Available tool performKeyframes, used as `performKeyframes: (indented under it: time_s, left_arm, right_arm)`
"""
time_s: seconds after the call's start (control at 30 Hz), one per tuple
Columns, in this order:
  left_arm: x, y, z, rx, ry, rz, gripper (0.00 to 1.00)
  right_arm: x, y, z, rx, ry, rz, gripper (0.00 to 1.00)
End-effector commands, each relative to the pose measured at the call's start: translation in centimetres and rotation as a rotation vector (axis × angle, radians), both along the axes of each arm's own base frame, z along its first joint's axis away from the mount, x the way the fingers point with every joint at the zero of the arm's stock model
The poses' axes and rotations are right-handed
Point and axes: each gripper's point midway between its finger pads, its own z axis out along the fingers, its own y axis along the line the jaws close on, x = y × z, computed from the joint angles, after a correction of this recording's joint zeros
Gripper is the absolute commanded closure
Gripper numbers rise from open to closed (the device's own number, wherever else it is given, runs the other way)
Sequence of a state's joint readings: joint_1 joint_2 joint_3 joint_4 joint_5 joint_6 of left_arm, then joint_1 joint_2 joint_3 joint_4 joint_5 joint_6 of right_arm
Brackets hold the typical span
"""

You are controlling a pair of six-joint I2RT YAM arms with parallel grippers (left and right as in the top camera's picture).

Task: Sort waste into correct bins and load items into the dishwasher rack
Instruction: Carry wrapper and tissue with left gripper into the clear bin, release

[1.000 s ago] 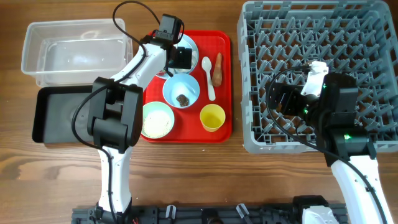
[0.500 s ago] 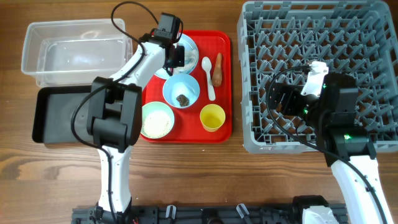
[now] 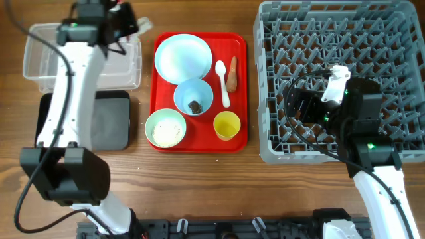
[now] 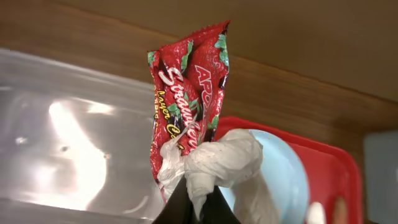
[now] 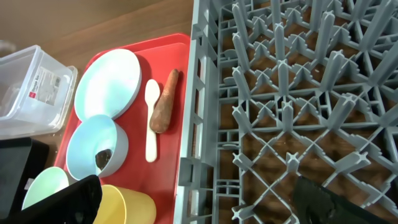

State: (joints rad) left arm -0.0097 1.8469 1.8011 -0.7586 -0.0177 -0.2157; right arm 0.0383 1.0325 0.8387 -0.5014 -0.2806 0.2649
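Wrapper (image 4: 186, 93), scrap (image 4: 225, 155) pinched by left claw (image 4: 194, 208) over tub (image 4: 74, 143); right claw (image 5: 198, 198) gapes over rack (image 5: 280, 93).

We see a flat red serving tray (image 3: 199, 138) with rounded corners and a low raised rim, lying on a wooden table (image 3: 199, 192) a little toward 11 o'clock from the table's middle, its long sides running from 12 to 6 o'clock. The table's brown grain runs from 9 to 3 o'clock. The left wrist view catches one tray corner (image 4: 336, 168) at about 4 o'clock
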Motion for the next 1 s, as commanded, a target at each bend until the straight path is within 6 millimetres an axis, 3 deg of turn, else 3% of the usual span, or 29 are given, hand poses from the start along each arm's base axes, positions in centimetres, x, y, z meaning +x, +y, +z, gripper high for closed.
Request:
performKeyframes:
  time_s: [0.0,0.07,0.17,0.2,0.23,0.27,0.3,0.33,0.6,0.77,0.83,0.97]
  left_arm:
    - [-0.1,6.0,-1.4,-0.001,0.03,0.128,0.96]
    - [-0.2,8.5,-2.4,-0.003,0.05,0.176,0.96]
    - [0.1,10.4,-4.8,-0.007,0.09,0.211,0.95]
    - [0.4,10.6,-5.5,-0.008,0.1,0.213,0.88]
    - [0.6,10.7,-6.3,-0.009,0.11,0.214,0.75]
    - [0.7,10.7,-7.2,-0.01,0.128,0.214,0.39]
    - [0.8,10.7,-7.9,-0.012,0.141,0.214,0.16]
    - [0.8,10.6,-7.9,-0.014,0.142,0.212,0.0]
    - [0.4,9.7,-4.4,-0.038,0.072,0.168,0.0]
    - [-0.1,6.7,-1.4,-0.049,0.022,0.046,0.0]
    - [-0.5,4.9,-0.9,-0.053,0.027,-0.01,0.01]
    - [-2.6,-1.8,-2.2,-0.051,0.132,-0.162,0.05]
  right_arm:
    - [0.3,0.2,0.8,0.015,-0.015,0.005,0.0]
    - [0.3,0.2,0.8,0.028,-0.01,-0.006,0.0]
    - [0.4,0.2,0.8,0.029,-0.01,-0.007,0.0]
    - [0.4,0.2,0.9,0.029,-0.012,-0.007,0.0]
    - [0.4,0.2,0.9,0.029,-0.012,-0.007,0.0]
    - [0.4,0.2,0.9,0.029,-0.012,-0.007,0.0]
    - [0.4,0.2,0.9,0.029,-0.011,-0.007,0.0]
    - [0.4,0.2,0.8,0.029,-0.011,-0.007,0.0]
    - [0.4,0.2,0.8,0.028,-0.011,-0.007,0.0]
    - [0.4,0.2,0.9,0.028,-0.012,-0.006,0.0]
    - [0.4,0.2,0.8,0.028,-0.011,-0.007,0.0]
    - [0.4,0.2,0.8,0.028,-0.011,-0.007,0.0]
